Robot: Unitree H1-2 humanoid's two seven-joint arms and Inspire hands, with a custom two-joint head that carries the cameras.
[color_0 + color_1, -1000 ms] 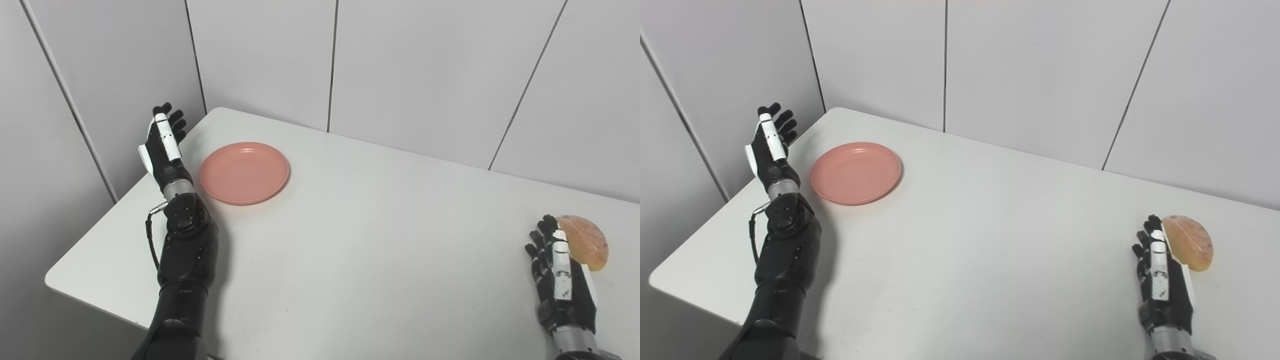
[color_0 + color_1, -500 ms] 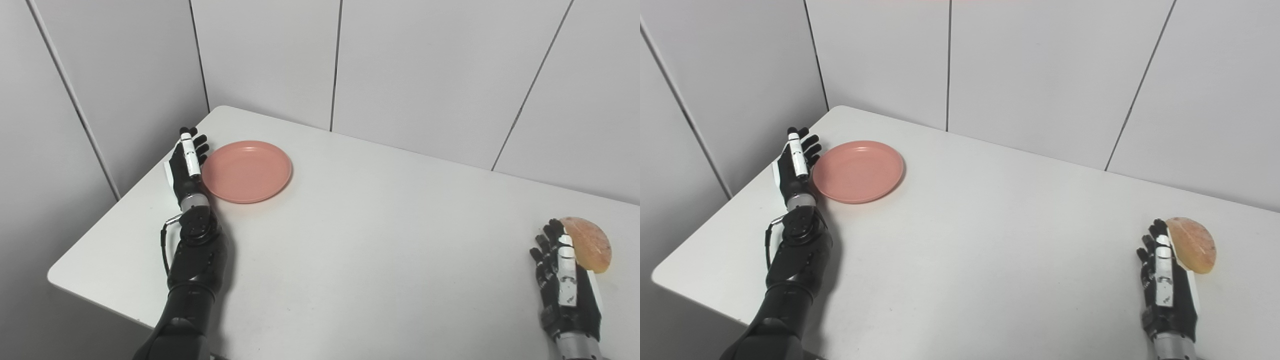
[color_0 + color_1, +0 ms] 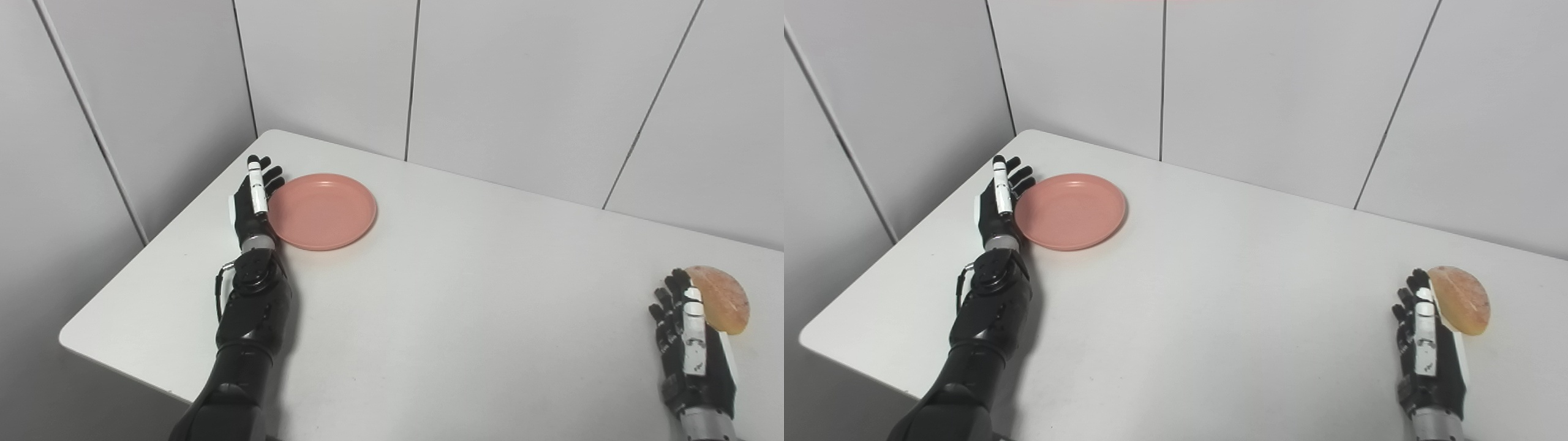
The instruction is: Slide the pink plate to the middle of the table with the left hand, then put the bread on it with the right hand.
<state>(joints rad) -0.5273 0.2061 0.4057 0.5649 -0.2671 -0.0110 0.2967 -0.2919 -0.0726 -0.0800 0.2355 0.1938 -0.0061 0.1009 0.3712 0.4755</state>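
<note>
A round pink plate (image 3: 323, 210) lies on the white table (image 3: 429, 294) at the far left. My left hand (image 3: 253, 199) is open, fingers straight, standing on edge with its palm against the plate's left rim. A half-round brown bread (image 3: 723, 297) lies near the table's right edge. My right hand (image 3: 692, 349) is open and empty, standing on edge just left of the bread, close to it or touching. The plate also shows in the right eye view (image 3: 1070, 210), as does the bread (image 3: 1461, 299).
Grey wall panels (image 3: 502, 79) stand close behind the table and along its left side. The table's left corner and front edge (image 3: 122, 361) are near my left forearm.
My left hand has moved right to the plate's left rim and has pushed the plate a little to the right. My right hand and the bread have stayed in place.
</note>
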